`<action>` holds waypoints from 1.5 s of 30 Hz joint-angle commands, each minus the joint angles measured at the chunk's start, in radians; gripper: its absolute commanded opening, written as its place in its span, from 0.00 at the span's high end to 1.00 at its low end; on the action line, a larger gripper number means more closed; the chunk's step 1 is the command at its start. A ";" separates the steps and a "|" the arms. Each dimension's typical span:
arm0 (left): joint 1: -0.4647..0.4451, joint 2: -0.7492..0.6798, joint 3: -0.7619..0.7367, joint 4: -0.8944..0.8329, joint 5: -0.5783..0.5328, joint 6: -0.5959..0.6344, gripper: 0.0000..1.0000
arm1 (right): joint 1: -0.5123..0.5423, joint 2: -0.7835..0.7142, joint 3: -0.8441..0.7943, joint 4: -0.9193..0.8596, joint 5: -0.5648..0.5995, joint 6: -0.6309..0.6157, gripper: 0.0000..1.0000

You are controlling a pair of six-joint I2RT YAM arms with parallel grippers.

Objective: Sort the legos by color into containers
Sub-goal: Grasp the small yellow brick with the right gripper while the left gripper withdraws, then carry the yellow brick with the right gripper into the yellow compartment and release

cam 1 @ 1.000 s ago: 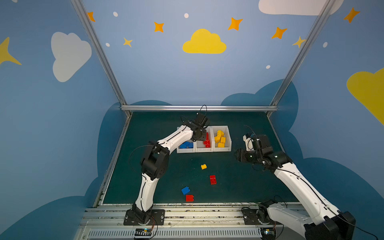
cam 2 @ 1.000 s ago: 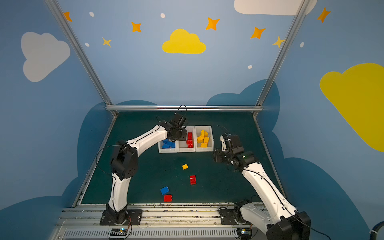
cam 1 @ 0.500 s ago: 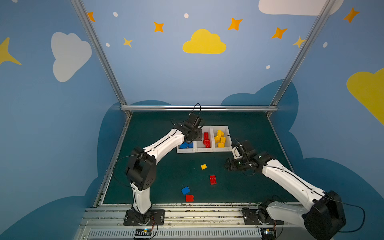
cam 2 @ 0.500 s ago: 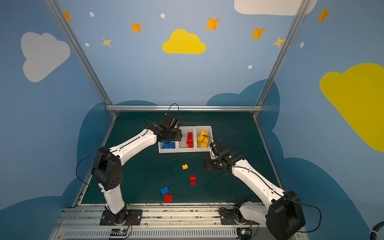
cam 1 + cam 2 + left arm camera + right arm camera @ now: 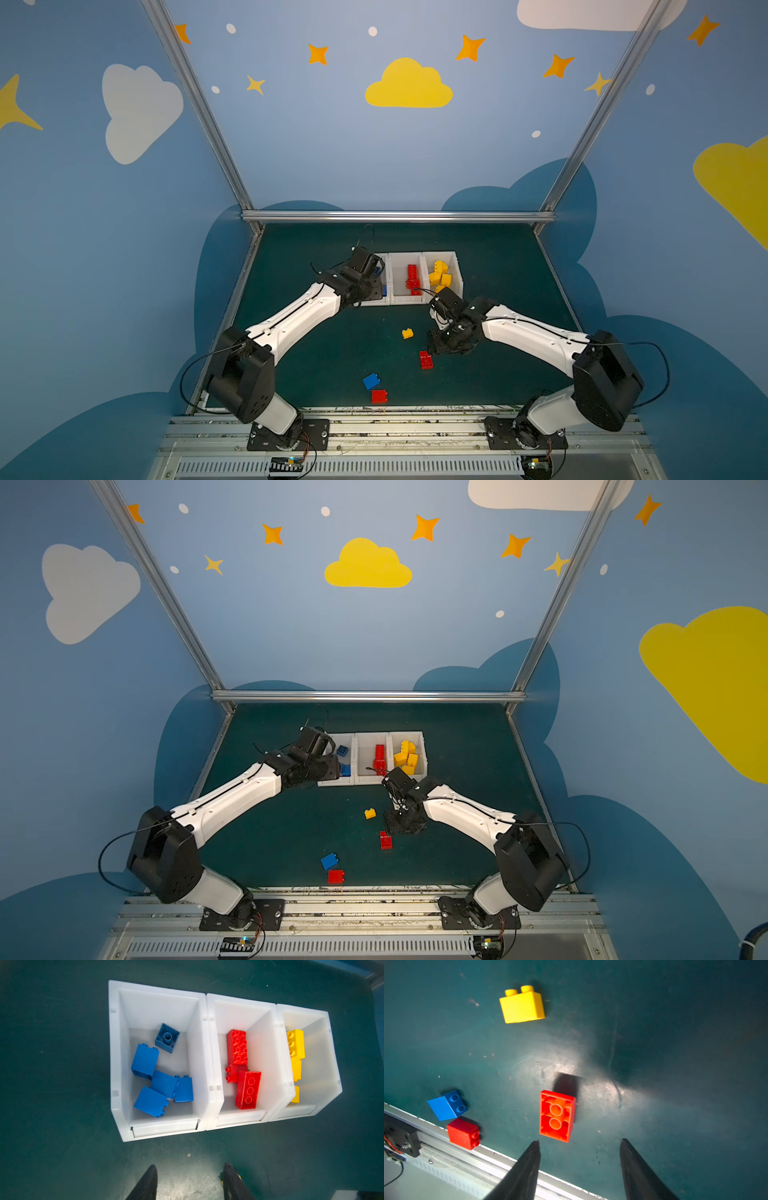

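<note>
Where clouds (image 5: pixel 409 85) dot walls (image 5: pixel 332 158), green mat (image 5: pixel 498 266), bins (image 5: pixel 405 258)

Both top views were evenly lit and sharp. In the right wrist view, pale glare spread over the dark green mat (image 5: pixel 562 1068) just beyond the black fingers (image 5: pixel 525 1172) of the right gripper (image 5: pixel 580 1140); the upturned red hollow brick (image 5: pixel 557 1115) threw a hard shadow away from them. Farther out the mat sank into murk, slightly blurred.
</note>
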 commanded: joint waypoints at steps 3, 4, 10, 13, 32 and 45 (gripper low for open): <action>0.007 -0.117 -0.103 -0.004 -0.044 -0.062 0.48 | 0.019 0.111 0.127 -0.019 0.025 -0.037 0.38; 0.007 -0.140 -0.126 -0.004 -0.052 -0.068 0.48 | 0.023 0.139 0.153 -0.020 0.030 -0.048 0.38; 0.011 -0.272 -0.233 -0.025 -0.098 -0.099 0.48 | 0.047 0.299 0.294 -0.031 0.037 -0.090 0.39; 0.013 -0.331 -0.284 -0.025 -0.114 -0.116 0.47 | 0.063 0.361 0.348 -0.050 0.051 -0.102 0.38; 0.028 -0.433 -0.390 -0.010 -0.123 -0.142 0.47 | 0.085 0.538 0.469 -0.090 0.130 -0.097 0.56; 0.028 -0.431 -0.395 -0.012 -0.113 -0.140 0.47 | 0.086 0.504 0.501 -0.132 0.149 -0.137 0.72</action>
